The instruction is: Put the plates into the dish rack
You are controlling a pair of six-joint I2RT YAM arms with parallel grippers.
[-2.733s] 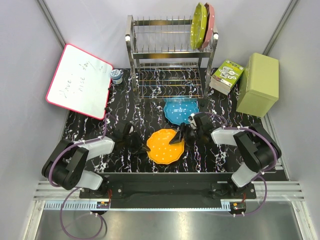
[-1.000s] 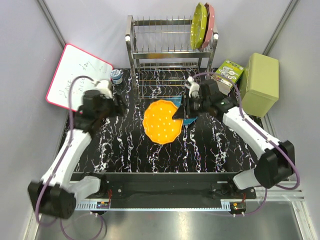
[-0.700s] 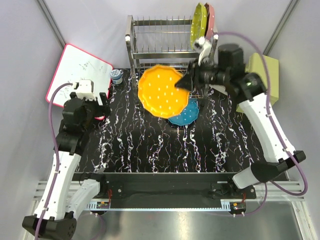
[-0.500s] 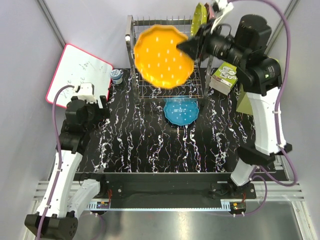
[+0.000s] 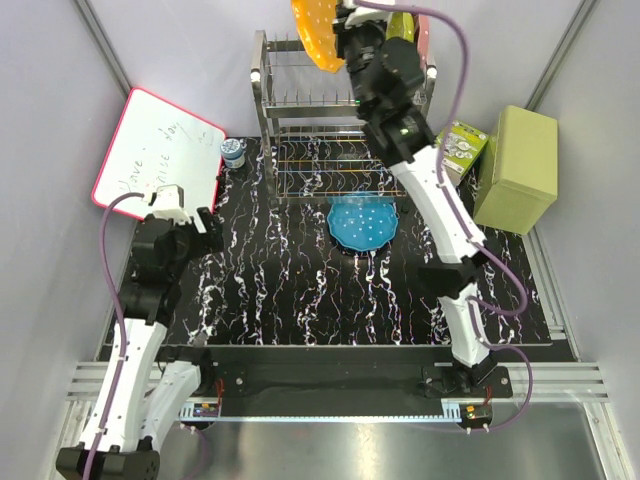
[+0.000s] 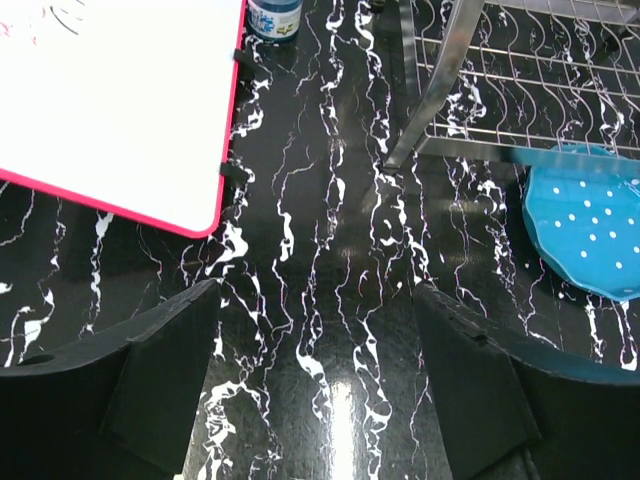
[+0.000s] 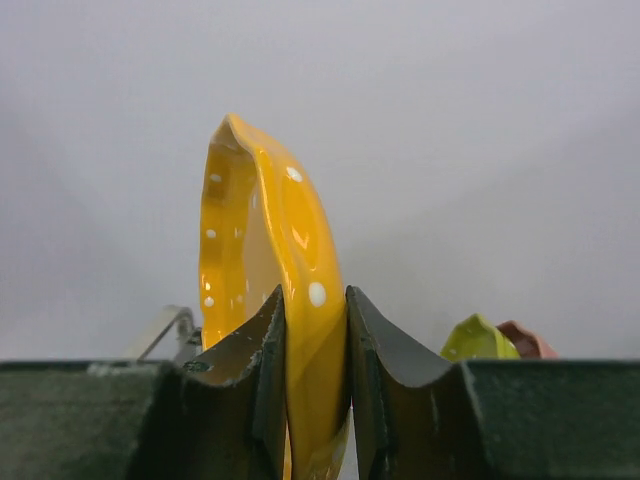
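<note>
Now that the right hand [image 7: 314,335], clenched on the orange plate [image 7: 262,215], has raised it over the rack [image 5: 310,100], slotting's next.

Black marbled tabletop [image 5: 270,290] has got a scribbled-on red-framed whiteboard [image 5: 158,163] at 10 o'clock, a little blue jar [image 5: 233,152] by its corner at 11, a green printed carton [image 5: 455,150] at 1 and a pale green box [image 5: 517,168] at 2.

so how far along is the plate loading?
Done: yellow-green plate and pink plate stand in the dish rack. In hand: orange plate, clamped on edge in the right gripper above the rack. To do: blue plate flat on the table; left gripper open, empty.
</note>
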